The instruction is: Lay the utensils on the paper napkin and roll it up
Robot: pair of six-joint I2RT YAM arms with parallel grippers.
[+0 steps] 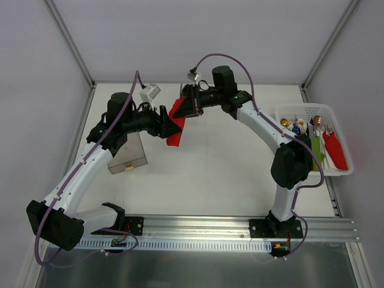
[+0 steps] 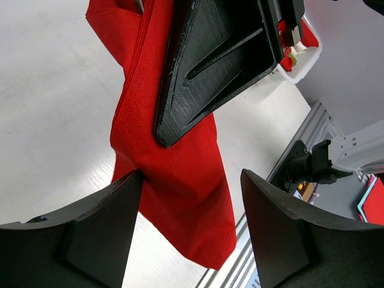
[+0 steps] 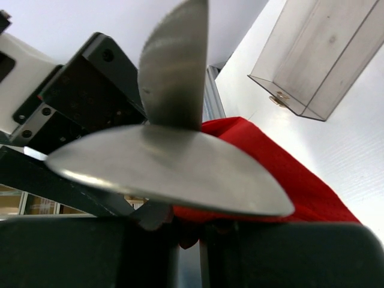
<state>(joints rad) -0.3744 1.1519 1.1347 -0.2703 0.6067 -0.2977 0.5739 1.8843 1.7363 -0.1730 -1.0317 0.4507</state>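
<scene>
You're over a white surface boxed in by white walls. Your right fingers are pinched on the red napkin, its length hanging toward the near edge. The utensils poke up at the wrist camera, spoon bowl sideways, and your left fingers are apart, straddling the napkin.
</scene>
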